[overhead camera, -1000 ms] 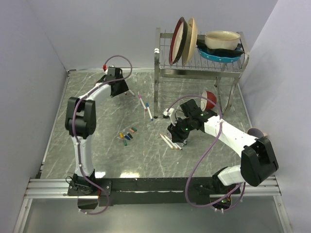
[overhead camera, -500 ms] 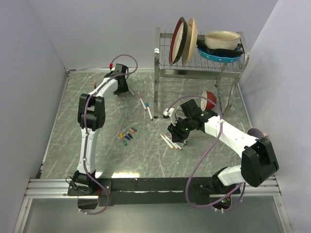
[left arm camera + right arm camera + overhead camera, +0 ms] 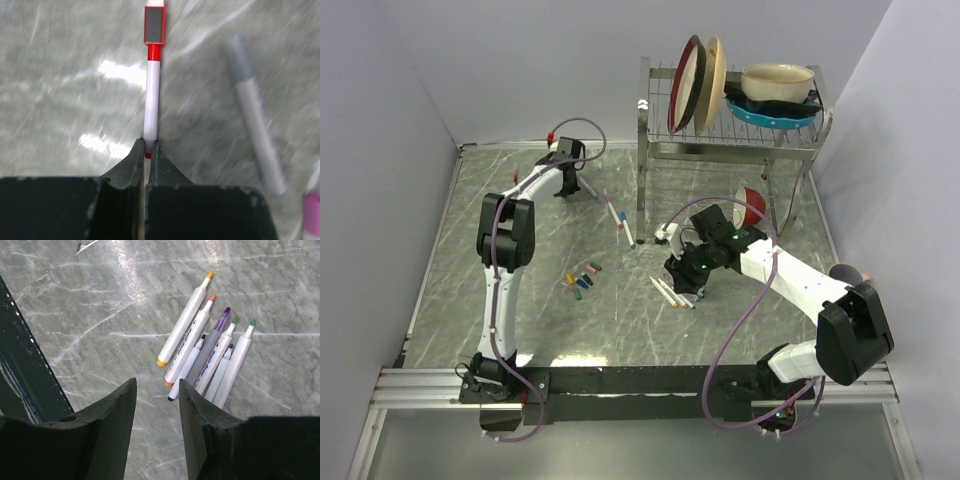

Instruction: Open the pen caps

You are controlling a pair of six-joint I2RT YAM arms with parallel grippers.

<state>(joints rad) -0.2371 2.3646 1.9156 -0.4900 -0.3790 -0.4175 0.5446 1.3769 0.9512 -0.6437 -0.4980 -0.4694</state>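
Note:
In the left wrist view my left gripper (image 3: 147,146) is shut on the rear end of a white pen (image 3: 151,95). That pen's red cap (image 3: 154,26) sits on its far end. A grey pen (image 3: 254,120) lies to its right. From above, the left gripper (image 3: 564,186) is at the table's back left. Several loose pen caps (image 3: 582,283) lie in a cluster mid-table. My right gripper (image 3: 157,390) hangs open over bare table just left of a bundle of uncapped pens (image 3: 205,352), touching none of them.
A metal dish rack (image 3: 655,150) with plates and bowls stands at the back right. A red bowl (image 3: 751,204) sits beside my right arm. Two more capped pens (image 3: 618,220) lie to the left of the rack's left leg.
My left arm has moved down toward the table and its gripper has closed from open onto the pen's end. The right arm has not moved.

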